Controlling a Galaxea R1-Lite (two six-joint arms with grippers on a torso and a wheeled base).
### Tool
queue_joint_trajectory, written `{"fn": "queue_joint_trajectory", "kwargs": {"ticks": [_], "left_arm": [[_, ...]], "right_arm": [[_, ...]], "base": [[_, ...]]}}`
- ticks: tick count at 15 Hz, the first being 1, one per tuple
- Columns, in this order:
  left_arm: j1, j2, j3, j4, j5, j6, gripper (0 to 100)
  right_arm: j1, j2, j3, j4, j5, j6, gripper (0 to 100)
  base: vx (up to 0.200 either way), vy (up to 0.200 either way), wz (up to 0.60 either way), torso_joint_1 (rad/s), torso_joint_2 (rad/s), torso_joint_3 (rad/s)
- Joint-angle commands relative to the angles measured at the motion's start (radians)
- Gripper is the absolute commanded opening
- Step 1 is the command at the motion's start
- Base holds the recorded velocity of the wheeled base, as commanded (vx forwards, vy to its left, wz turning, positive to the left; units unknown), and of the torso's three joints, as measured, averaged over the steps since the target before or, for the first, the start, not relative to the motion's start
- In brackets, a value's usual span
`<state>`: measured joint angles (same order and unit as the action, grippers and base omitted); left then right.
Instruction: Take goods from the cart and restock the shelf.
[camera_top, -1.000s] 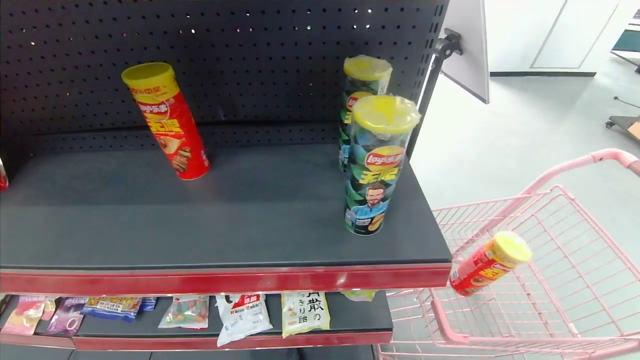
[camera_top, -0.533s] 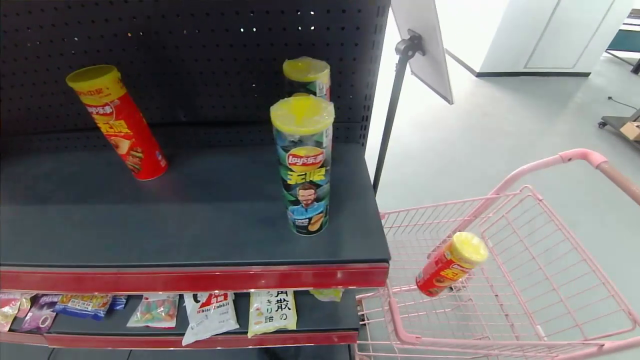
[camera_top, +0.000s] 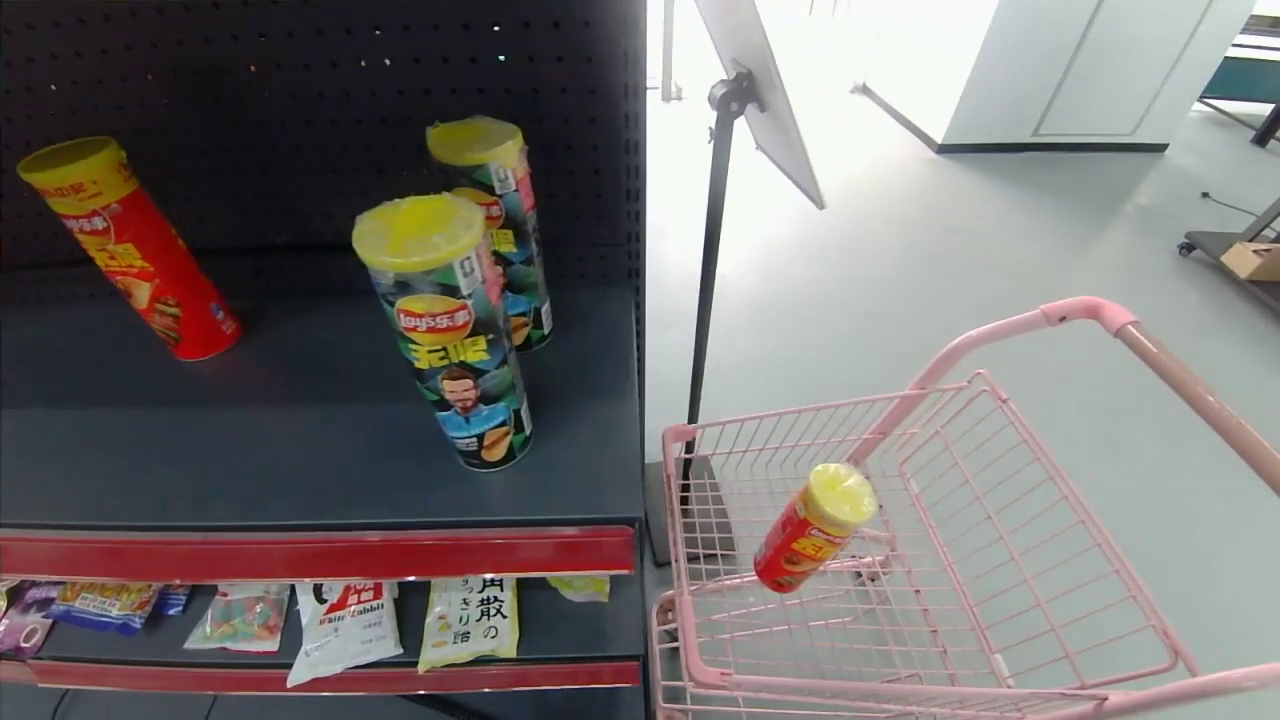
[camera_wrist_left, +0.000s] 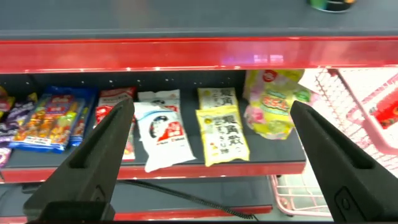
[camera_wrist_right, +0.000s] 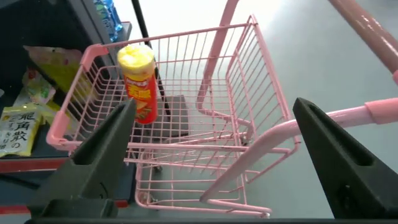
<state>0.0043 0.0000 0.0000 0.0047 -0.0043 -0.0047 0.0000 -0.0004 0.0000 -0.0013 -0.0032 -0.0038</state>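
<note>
3 cans (camera_top: 450, 340) up on shelf (camera_top: 300, 480), 9 o'clock. 1 red can (camera_top: 815, 525) in cart (camera_top: 1000, 345), 4 o'clock, unpicked. L gripper (camera_wrist_left: 211, 106), R gripper (camera_wrist_right: 214, 102): both spread, empty.

head view: swung right; shelf (camera_top: 300, 440) slid leftward in frame | cart (camera_top: 1085, 307) fuller in view

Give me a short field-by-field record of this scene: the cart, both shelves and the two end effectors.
Cart: pink cart, right of the shelf unit
Cart contents: one red can with a yellow lid
Upper shelf: front green can, back green can, second red can farther left
Lower shelf: snack bags leaning back
Left end effector: open, empty, facing the lower shelf
Right end effector: open, empty, facing the cart
</note>
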Motion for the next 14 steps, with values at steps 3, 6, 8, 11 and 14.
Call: {"fn": "queue_joint_trajectory", "kwargs": {"ticks": [3, 6, 8, 11, 14], "left_arm": [[0.0, 0.002, 0.0, 0.0, 0.0, 0.0, 100], [0.0, 0.002, 0.0, 0.0, 0.0, -0.001, 100], [0.0, 0.002, 0.0, 0.0, 0.0, 0.0, 100], [0.0, 0.002, 0.0, 0.0, 0.0, -0.001, 100], [0.0, 0.002, 0.0, 0.0, 0.0, -0.001, 100]], "right_arm": [[0.0, 0.0, 0.0, 0.0, 0.0, -0.001, 100], [0.0, 0.0, 0.0, 0.001, 0.0, -0.001, 100], [0.0, 0.0, 0.0, 0.001, 0.0, -0.001, 100], [0.0, 0.002, 0.0, 0.001, 0.0, -0.001, 100], [0.0, 0.002, 0.0, 0.0, 0.0, -0.001, 100]], "base": [[0.0, 0.0, 0.0, 0.0, 0.0, 0.0], [0.0, 0.0, 0.0, 0.0, 0.0, 0.0], [0.0, 0.0, 0.0, 0.0, 0.0, 0.0], [-0.2, 0.0, 0.0, 0.006, 0.0, 0.001], [-0.2, 0.0, 0.0, 0.007, 0.0, -0.002]]}}
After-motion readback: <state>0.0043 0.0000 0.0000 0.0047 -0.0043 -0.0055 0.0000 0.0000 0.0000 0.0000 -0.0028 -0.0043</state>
